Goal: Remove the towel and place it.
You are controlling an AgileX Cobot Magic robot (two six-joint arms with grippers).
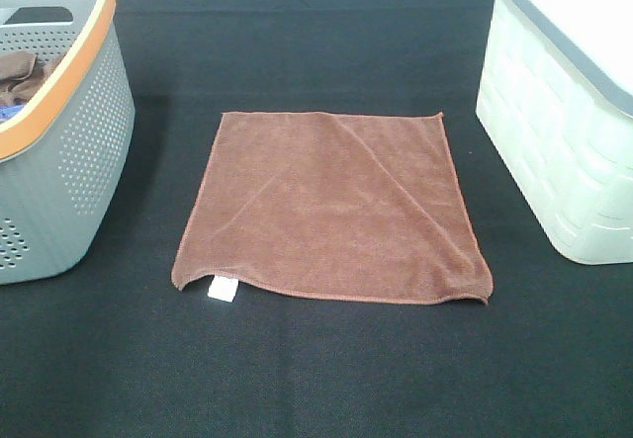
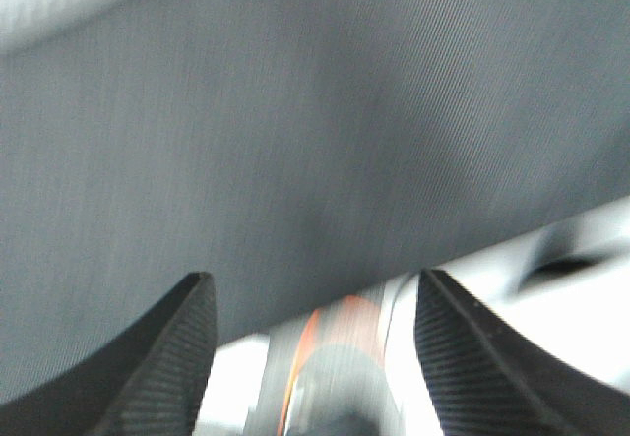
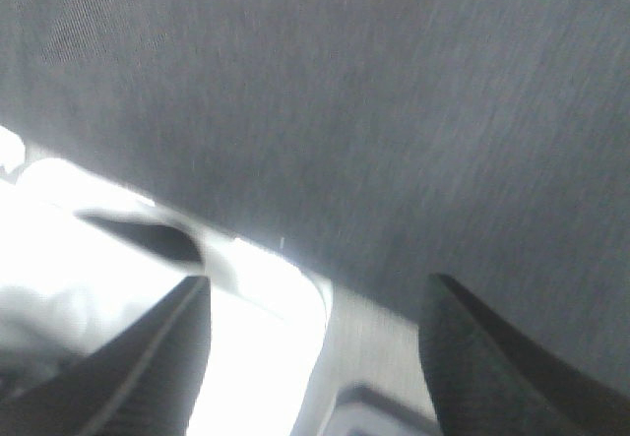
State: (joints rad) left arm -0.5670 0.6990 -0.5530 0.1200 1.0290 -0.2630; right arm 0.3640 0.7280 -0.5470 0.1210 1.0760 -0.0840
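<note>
The towel [image 1: 331,206] lies spread flat on the black tabletop [image 1: 326,379], roughly midway between the two containers and touching neither. It is a square rust-brown cloth with a stitched hem; a shallow diagonal crease runs across its surface, and a small white tag [image 1: 223,289] protrudes from the near-left corner. The near-right corner is slightly lifted and curled. To the left stands a grey perforated basket [image 1: 84,151] with an orange rim; a darker brown cloth [image 1: 22,75] is partly visible inside it. To the right stands a white moulded bin [image 1: 564,161] with a grey rim. Neither arm appears in the exterior high view. In the left wrist view, the left gripper [image 2: 315,357] has its jaws standing wide apart with nothing between them; dark fabric fills most of the picture, and a blurred orange edge shows beyond the fingertips. In the right wrist view, the right gripper [image 3: 315,357] likewise has its jaws spread wide and unloaded, facing dark fabric and a bright, overexposed white object whose identity cannot be determined.
</note>
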